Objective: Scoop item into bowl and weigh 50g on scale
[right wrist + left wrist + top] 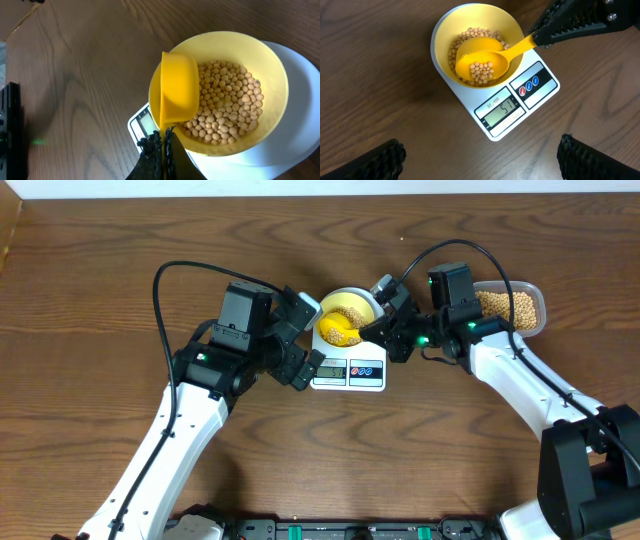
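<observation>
The pale yellow bowl (pixel 438 35) stands on the white scale (pixel 542 90), whose display shows 51. Tan beans (pixel 227 102) cover the bowl's bottom. A small yellow scoop (pixel 482 62) rests inside the bowl with a few beans in it. My right gripper (pixel 165 142) is shut on the scoop's handle at the bowl's right rim; the same gripper (pixel 385 330) shows in the overhead view. My left gripper (pixel 480 157) hovers open near the left edge of the scale, its fingers (pixel 385 160) wide apart and holding nothing.
A clear plastic container (pixel 535 298) of beans sits at the far right, behind my right arm. My left gripper (pixel 308 340) is close to the scale's (pixel 350 383) left side. Dark wood tabletop lies all around.
</observation>
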You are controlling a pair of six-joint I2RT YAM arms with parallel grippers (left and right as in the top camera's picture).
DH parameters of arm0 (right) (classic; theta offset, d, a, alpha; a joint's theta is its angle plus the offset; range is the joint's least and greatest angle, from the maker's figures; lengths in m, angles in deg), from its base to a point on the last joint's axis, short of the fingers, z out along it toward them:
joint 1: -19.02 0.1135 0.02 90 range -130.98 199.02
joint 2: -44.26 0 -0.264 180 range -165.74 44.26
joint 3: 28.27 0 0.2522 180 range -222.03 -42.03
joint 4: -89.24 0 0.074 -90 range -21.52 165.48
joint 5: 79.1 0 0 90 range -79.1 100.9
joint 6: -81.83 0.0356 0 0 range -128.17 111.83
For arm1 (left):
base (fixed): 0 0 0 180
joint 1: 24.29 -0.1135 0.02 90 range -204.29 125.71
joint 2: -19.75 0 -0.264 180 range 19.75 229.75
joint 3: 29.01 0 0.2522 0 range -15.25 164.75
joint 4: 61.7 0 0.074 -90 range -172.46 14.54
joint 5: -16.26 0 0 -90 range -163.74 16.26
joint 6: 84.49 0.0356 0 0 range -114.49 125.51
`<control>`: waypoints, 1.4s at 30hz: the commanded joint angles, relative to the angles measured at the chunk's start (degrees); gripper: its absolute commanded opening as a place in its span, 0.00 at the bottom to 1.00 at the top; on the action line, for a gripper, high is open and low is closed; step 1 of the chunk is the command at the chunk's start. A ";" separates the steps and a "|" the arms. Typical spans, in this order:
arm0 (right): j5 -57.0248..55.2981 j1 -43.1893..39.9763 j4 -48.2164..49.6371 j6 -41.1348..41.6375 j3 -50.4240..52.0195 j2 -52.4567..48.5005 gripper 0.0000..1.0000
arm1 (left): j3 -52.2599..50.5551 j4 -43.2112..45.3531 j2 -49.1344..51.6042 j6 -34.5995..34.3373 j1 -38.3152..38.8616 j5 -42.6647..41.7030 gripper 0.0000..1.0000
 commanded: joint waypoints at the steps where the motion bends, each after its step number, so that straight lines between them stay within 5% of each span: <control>1: 1.40 0.15 0.74 0.72 0.15 0.04 0.01 | -0.17 -0.13 -0.39 0.15 -0.24 -0.70 0.99; 21: 1.44 -4.57 5.42 12.24 0.15 0.04 0.01 | -0.17 -0.13 -0.39 0.15 -0.24 -0.70 0.99; 42: -1.79 -9.20 5.38 12.26 0.15 0.04 0.01 | -0.17 -0.13 -0.39 0.15 -0.24 -0.70 0.99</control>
